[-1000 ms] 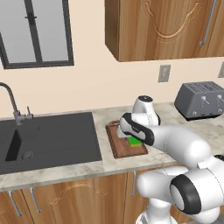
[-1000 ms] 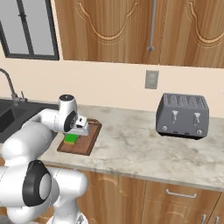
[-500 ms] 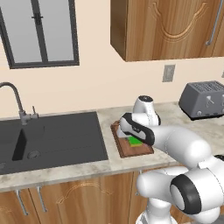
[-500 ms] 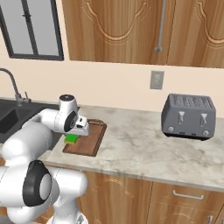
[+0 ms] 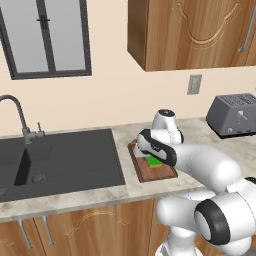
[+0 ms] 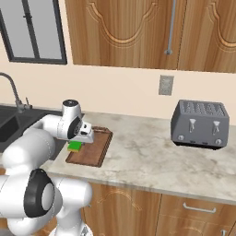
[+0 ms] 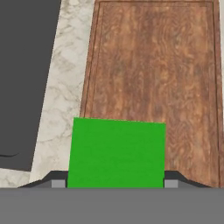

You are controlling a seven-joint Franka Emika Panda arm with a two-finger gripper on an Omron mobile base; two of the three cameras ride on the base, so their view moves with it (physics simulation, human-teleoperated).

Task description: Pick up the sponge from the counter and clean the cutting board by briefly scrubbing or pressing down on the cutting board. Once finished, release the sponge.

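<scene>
The cutting board [image 7: 162, 74] is reddish-brown wood with visible swirling grain and a matt finish. On it, the sponge [image 7: 116, 153] looks flat, bright green on top and yellow beneath, without sheen. Around the board, the counter [image 7: 63, 96] is pale marbled stone, smooth. Left of the board, the sink [image 5: 65, 157] is matt black. Right of the board, the toaster [image 6: 200, 123] looks like grey brushed metal.
</scene>
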